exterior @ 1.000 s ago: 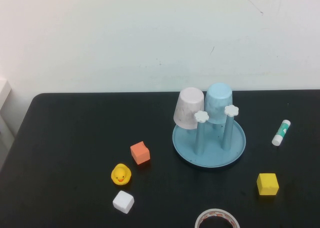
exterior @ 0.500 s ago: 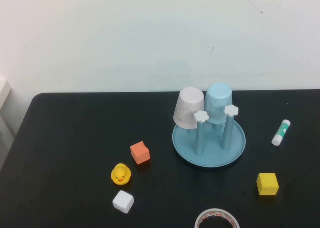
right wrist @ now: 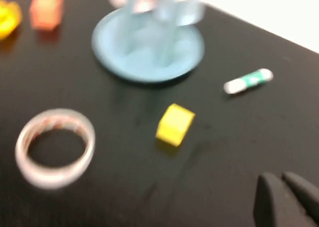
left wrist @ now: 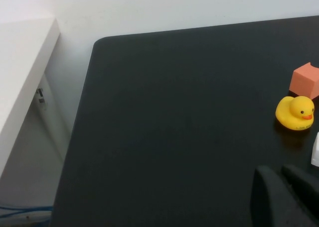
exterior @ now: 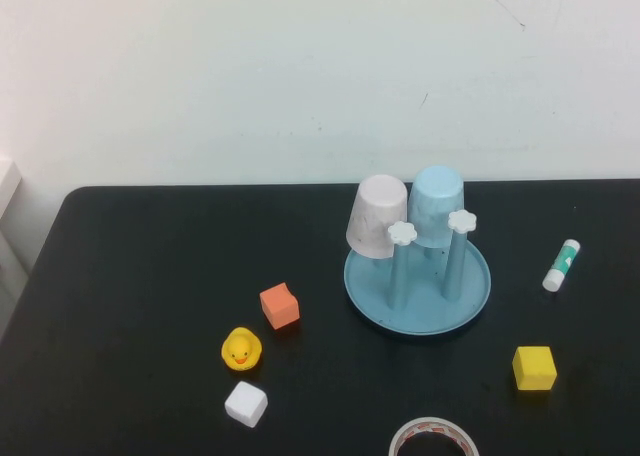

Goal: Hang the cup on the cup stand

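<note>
I see the cup inverted on a far peg of the cup stand, at 3 o'clock of the pinkish cup. Left gripper and right gripper appear closed, holding nothing, above the table.

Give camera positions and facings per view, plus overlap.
High: raised on robot's side, looking down at table with stand and blue cup; no arm shows.
Left wrist: low over table's left, facing empty tabletop; left gripper tips show.
Right wrist: over table's right, facing stand; right gripper tips show.
All share duck, orange block.
</note>
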